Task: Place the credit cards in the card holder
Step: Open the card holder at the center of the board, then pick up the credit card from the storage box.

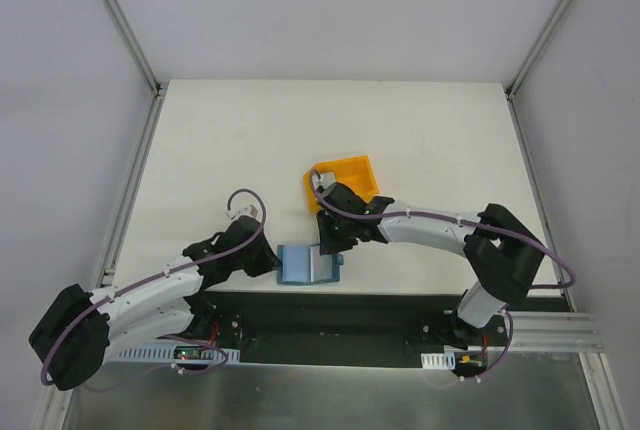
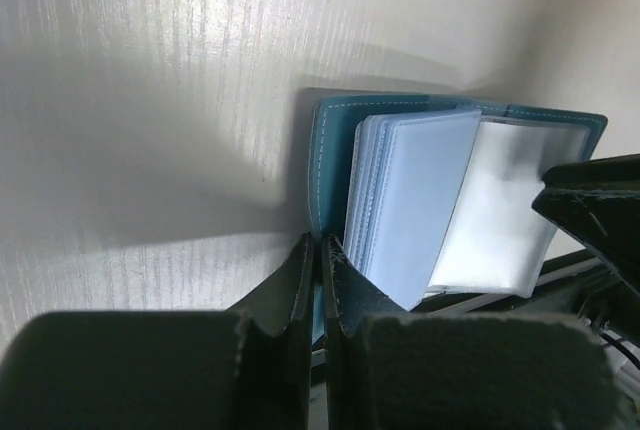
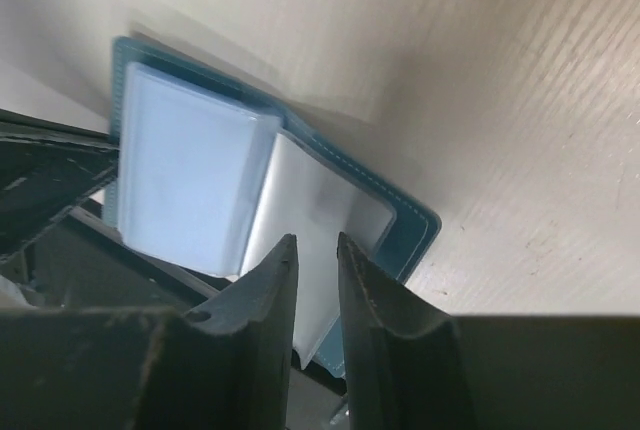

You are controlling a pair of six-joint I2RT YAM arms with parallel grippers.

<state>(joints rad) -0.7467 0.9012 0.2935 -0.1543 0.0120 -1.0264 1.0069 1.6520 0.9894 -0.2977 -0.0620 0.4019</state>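
Counter: white, wood-grain counter (image 1: 220,150), with wide bare surface running from the wallet to the far and left edges.
Card holder: small teal-blue folding wallet (image 1: 300,264) lying open and flat, close to the middle of the counter's near edge.
Near edge: the wallet's near side sits right at the counter's edge, with the dark base rail (image 1: 330,315) straight below it. Whether it overhangs cannot be told.
Left half: a stack of light blue plastic sleeves (image 2: 410,190) stands fanned slightly over the teal cover, whose stitched border shows along the left and top.
Right half: 1 pale white sheet (image 2: 500,210) lies flat on the right cover. It cannot be told whether this is a card or a clear sleeve.
Left fingers (image 2: 308,260): pressed fully together, pinching the near-left edge of the teal cover, with bare counter to their left.
Right fingers (image 3: 290,255): a narrow slit apart, hanging above the white sheet, which shows through the gap. They grip nothing.
Spacing: the 2 sets of fingers flank the wallet, left and right, close together.
Yellow plastic bin (image 1: 355,163): beyond the wallet and apart from it, with the right arm's wrist crossing its near corner.
Credit cards: a small grey-white piece (image 1: 320,182) shows at the bin's left corner, too small to identify.
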